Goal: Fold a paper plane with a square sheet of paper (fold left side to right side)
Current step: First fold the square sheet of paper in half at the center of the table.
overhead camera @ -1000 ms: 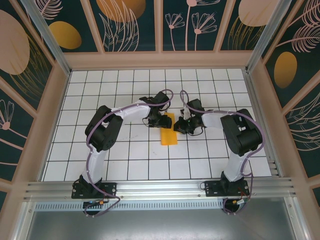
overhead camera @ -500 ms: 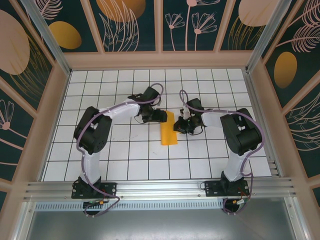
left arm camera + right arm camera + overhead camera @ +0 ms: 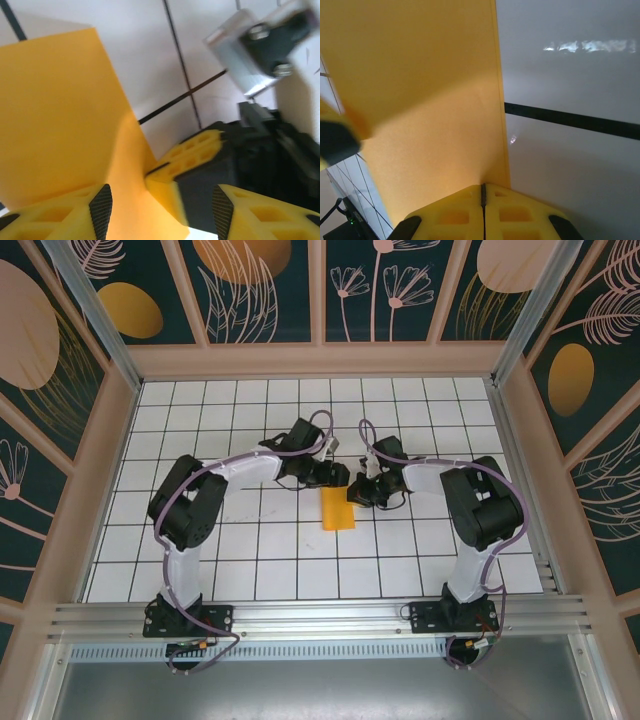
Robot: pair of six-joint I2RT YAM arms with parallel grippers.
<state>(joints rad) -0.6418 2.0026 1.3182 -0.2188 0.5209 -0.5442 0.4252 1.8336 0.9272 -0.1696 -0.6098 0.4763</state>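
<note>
Locate the square sheet of paper (image 3: 338, 512) at the middle of the table (image 3: 250, 540), folded to a narrow strip, long axis running near to far. Note the right gripper (image 3: 358, 492), pressed together, bearing down on the strip's right edge. Note the left gripper (image 3: 328, 475), spread, over the far end.

Top external high at near edge, facing down; wrists close, sharing paper (image 3: 339, 510); left probably low-angled.

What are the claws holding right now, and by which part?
Nothing is gripped: the shut right claw presses the paper down near its edge; the left claw is open.
</note>
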